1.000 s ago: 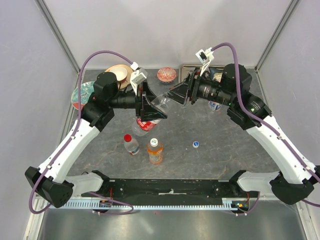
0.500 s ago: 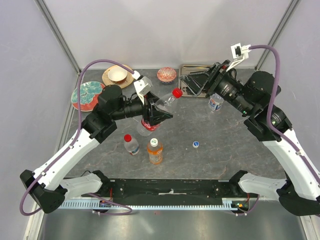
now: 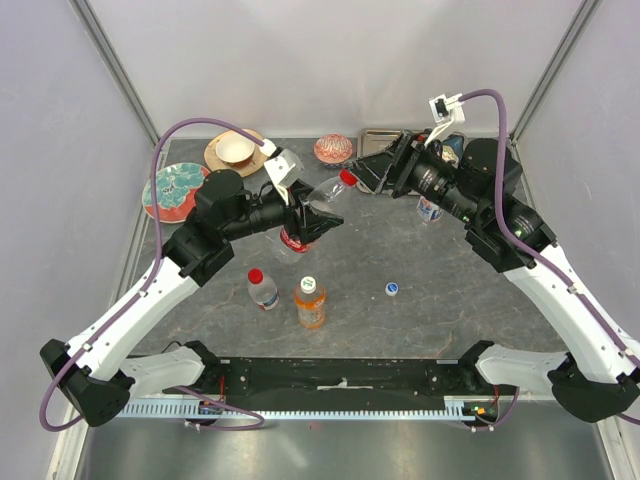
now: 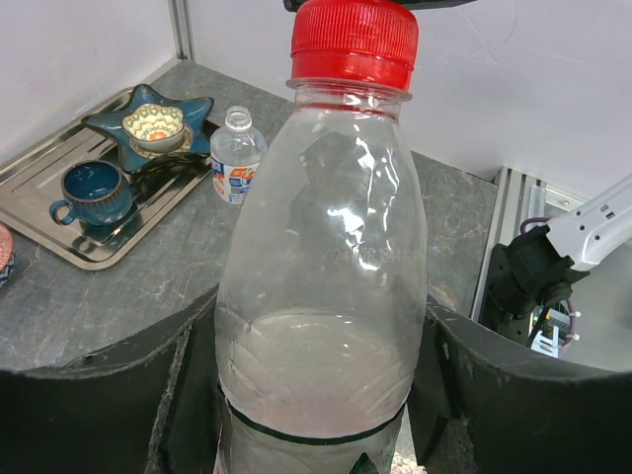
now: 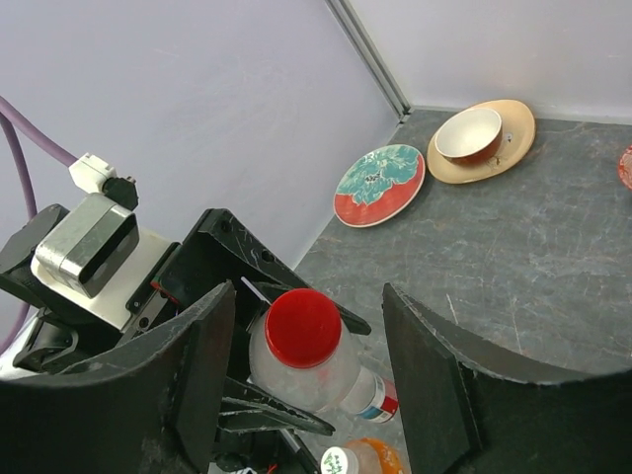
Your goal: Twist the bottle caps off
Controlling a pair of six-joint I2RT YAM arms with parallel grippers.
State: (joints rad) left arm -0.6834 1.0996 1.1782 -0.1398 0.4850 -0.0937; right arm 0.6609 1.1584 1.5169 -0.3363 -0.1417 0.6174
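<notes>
Nearest the bases, low in the top view, the orange bottle [image 3: 310,303] and a small bottle [image 3: 263,289] stand side by side, both capped. A loose cap [image 3: 392,289] lies apart to their right.

At mid-frame the left gripper [image 3: 303,225] is clamped round the body of the held bottle [image 3: 318,198]. That bottle is lifted off the table and tilted so its red cap [image 3: 347,179] points up and right. Just beyond the cap the right gripper [image 3: 372,172] hangs with its jaws spread. In the right wrist view the cap sits roughly midway between the two fingers [image 5: 188,385] and touches neither. Whether it is already level with the pads I cannot tell. Farther right, the open bottle [image 3: 430,208] stands capless near the tray [image 4: 39,178].

The step in hand looks like seating the right jaws on the red cap. To do it well, I judge the right wrist should line up with the bottle's axis. It should then slide on until the pads cover the cap's wall, not the neck, and close squarely before any twist. The left grip must hold firm, since the thin clear body may buckle or spin.
</notes>
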